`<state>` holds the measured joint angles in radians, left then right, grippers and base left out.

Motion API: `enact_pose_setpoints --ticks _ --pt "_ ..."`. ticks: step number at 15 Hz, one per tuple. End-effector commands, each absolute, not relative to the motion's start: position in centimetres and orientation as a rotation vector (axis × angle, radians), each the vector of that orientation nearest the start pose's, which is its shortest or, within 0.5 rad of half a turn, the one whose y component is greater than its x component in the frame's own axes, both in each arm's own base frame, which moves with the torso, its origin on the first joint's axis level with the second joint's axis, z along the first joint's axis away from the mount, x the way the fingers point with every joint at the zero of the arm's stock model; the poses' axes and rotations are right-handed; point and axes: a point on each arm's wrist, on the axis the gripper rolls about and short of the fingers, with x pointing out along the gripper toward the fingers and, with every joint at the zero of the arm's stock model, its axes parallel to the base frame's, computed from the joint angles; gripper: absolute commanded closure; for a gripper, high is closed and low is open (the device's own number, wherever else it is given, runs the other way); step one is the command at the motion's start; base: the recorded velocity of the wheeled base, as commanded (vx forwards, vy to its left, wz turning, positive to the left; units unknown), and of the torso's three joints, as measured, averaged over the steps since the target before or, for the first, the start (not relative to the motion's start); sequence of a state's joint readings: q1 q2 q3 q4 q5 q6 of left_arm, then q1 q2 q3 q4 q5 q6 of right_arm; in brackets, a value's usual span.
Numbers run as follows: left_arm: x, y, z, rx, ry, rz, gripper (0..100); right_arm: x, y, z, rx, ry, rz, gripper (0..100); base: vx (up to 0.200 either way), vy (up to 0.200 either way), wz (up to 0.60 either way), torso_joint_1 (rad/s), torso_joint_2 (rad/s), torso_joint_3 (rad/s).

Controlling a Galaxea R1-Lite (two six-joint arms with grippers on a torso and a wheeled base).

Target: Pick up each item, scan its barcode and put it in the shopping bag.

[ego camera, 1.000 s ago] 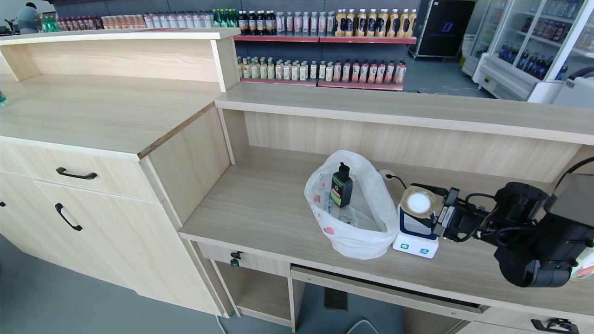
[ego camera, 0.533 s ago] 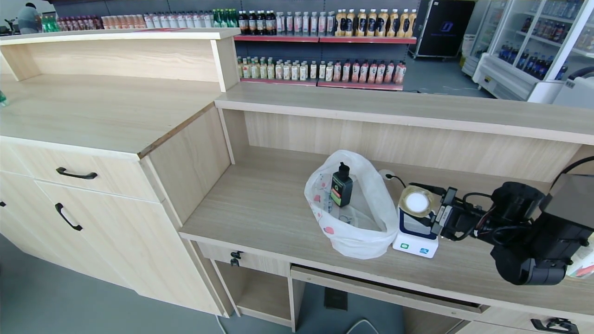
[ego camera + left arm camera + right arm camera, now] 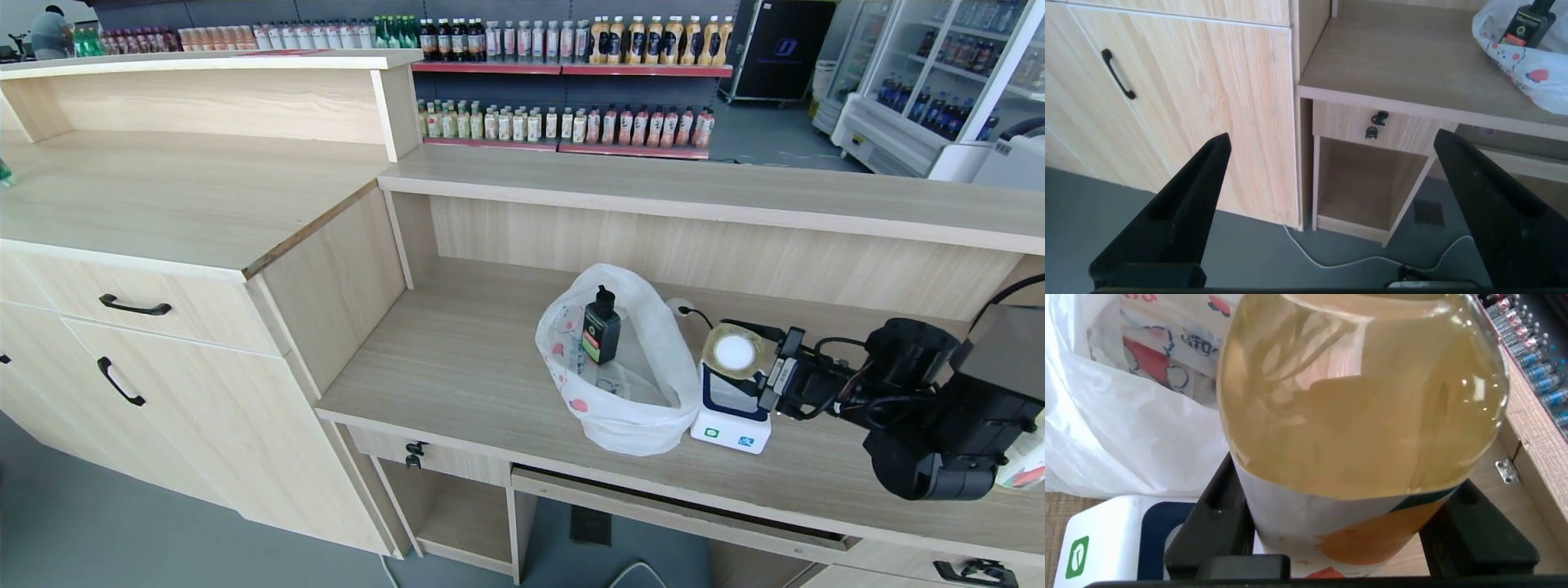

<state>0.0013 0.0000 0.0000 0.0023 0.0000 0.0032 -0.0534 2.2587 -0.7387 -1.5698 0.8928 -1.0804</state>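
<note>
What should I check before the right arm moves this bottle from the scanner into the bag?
1. Grip: the right end effector is shut on the bottle. Ok.
2. Scan position: the bottle is held just above the scanner. Ok.
3. Barcode read: no sign of a completed scan is visible. Cannot tell.
4. Bag mouth: open, right beside the scanner. Ok.
5. Room inside: a dark bottle stands in the bag, with free space next to it. Ok.
6. Left end effector: open and well away from the bag. Ok.
</note>
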Motion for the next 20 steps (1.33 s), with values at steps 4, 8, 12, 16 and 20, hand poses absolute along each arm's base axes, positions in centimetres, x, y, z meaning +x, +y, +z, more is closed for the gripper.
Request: enact_pose_setpoints --ticks 4,8,12,16,20 --pt "-2.3 0.0 7.5 0.003 0.005 0.002 0 31.4 -3.8 17.1 -0.667 -0.325 0.604 100 0.000 0.000 0.00 0.000 0.00 0.000" --pt "-2.3 0.0 7.5 0.003 0.005 0.002 0 27.5 -7.7 18.8 -0.248 0.014 0.115 100 0.000 0.000 0.00 0.000 0.00 0.000" --pt "-2.3 0.0 7.5 0.003 0.005 0.002 0 27.1 -5.2 17.9 -0.228 0.117 -0.274 100 0.000 0.000 0.00 0.000 0.00 0.000" --pt "-2.3 0.0 7.5 0.003 0.005 0.002 0 27.3 -2.9 18.9 -0.394 0.059 -0.186 100 0.000 0.000 0.00 0.000 0.00 0.000" --pt "-2.3 0.0 7.5 0.003 0.005 0.002 0 27.9 2.0 20.1 -0.389 -0.094 0.076 100 0.000 0.000 0.45 0.003 0.00 0.001"
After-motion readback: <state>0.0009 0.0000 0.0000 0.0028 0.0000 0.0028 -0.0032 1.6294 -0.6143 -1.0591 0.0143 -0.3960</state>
